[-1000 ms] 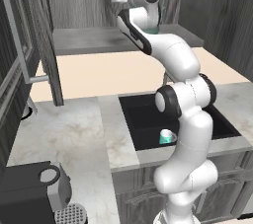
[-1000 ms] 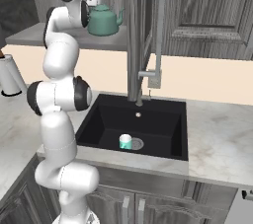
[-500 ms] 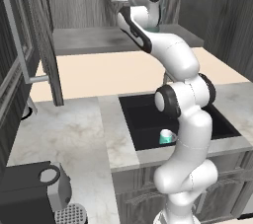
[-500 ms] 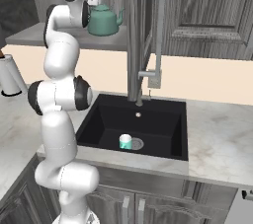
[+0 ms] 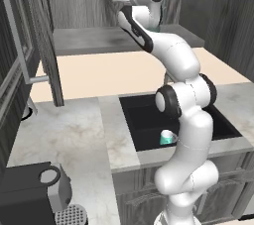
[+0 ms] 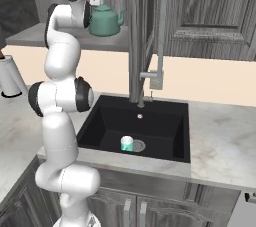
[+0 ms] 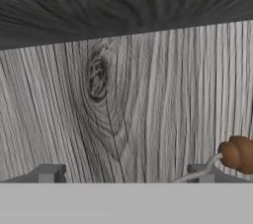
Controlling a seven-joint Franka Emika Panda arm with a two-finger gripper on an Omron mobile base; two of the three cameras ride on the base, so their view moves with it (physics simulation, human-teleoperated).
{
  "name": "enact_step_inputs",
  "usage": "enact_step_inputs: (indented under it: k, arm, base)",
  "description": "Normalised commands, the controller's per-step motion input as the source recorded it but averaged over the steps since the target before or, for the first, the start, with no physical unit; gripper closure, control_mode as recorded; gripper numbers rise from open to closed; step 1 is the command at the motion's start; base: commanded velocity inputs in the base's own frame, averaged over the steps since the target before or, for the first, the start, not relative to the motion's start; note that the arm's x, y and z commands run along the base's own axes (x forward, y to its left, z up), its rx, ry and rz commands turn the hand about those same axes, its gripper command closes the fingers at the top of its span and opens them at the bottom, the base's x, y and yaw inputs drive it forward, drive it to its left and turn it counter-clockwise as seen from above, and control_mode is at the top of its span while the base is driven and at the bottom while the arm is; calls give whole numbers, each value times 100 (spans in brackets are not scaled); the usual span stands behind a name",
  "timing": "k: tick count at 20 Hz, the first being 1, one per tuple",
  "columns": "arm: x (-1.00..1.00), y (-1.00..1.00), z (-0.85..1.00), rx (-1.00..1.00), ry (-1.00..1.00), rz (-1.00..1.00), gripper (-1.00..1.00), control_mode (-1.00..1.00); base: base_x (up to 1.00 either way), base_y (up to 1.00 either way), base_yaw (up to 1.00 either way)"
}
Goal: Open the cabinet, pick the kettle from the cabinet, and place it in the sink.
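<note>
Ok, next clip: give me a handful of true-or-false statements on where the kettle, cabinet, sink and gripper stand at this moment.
1. The kettle sits on the cabinet shelf. True.
2. The kettle is already in the sink. False: it is up on the shelf, beside the robot's hand.
3. A small white and teal cup stands in the sink near the drain. True.
4. The left cabinet door is shut. False: it is swung open, with its bar handle facing out.
5. The gripper is clamped on the kettle. False: its jaws stand open, with the kettle's brown knob off to one side in the hand view.
</note>
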Motion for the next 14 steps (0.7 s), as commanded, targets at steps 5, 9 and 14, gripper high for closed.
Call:
enact_step_inputs:
  k: [5,9,14]
  arm:
    - [0,7,-2,0,0,0,100,-100]
    - [0,7,0,0,0,0,100,-100]
    - [0,3,0,0,0,0,100,-100]
  base:
    - [0,0,0]
    - [0,0,0]
    - [0,0,0]
